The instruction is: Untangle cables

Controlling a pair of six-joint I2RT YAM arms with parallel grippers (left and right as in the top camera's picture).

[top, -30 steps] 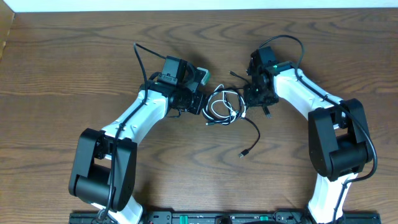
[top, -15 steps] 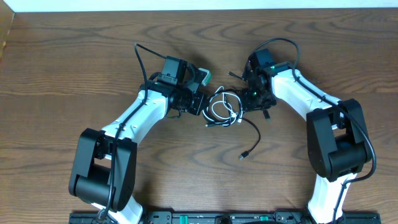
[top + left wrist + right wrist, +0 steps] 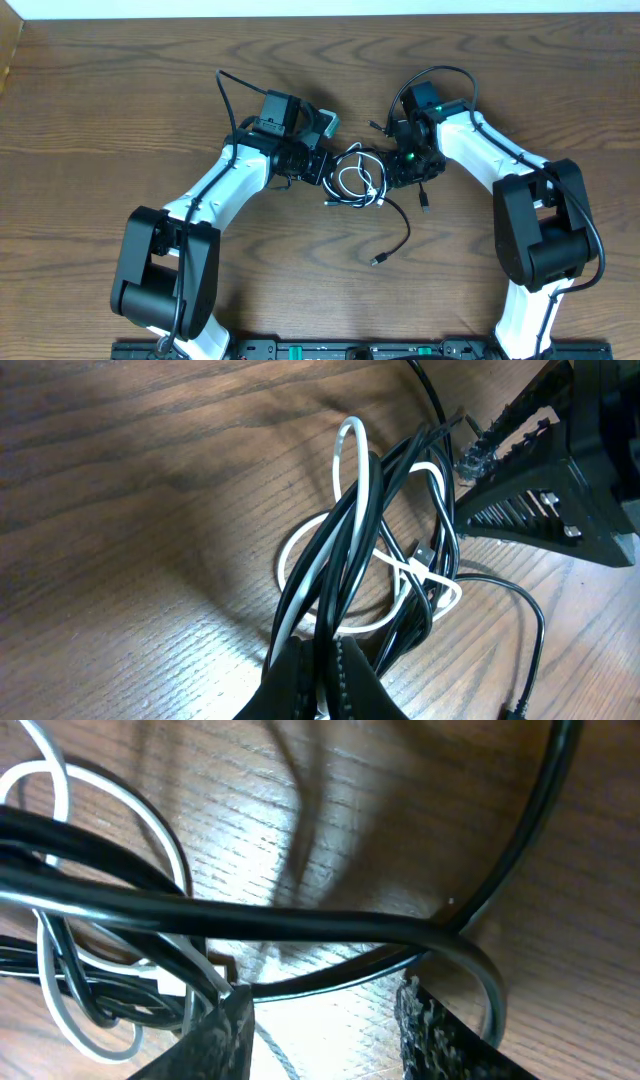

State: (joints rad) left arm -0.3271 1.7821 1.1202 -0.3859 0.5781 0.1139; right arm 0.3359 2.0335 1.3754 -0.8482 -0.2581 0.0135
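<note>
The cables lie in one knot on the table between my two arms. The white cable [image 3: 346,181] loops through coils of the black cable [image 3: 404,231], whose free tail ends in a small plug [image 3: 378,261] nearer the front. My left gripper [image 3: 322,168] is shut on strands of both at the knot's left edge; its wrist view shows the black cable [image 3: 400,475] and white cable [image 3: 349,448] rising from its fingertips [image 3: 352,678]. My right gripper [image 3: 400,172] sits at the knot's right edge, open. A black strand [image 3: 300,925] crosses just beyond its fingertips [image 3: 435,1025], with bare wood between them.
The wooden table [image 3: 120,100] extends around the knot on all sides. A thick black arm wire [image 3: 225,95] arcs behind the left wrist and another [image 3: 440,72] loops over the right wrist. The right gripper's body [image 3: 545,480] stands close in the left wrist view.
My right gripper has moved toward the front at the knot's right edge. The black cable's free tail and plug have slid left and toward the front. My left arm has stayed put.
</note>
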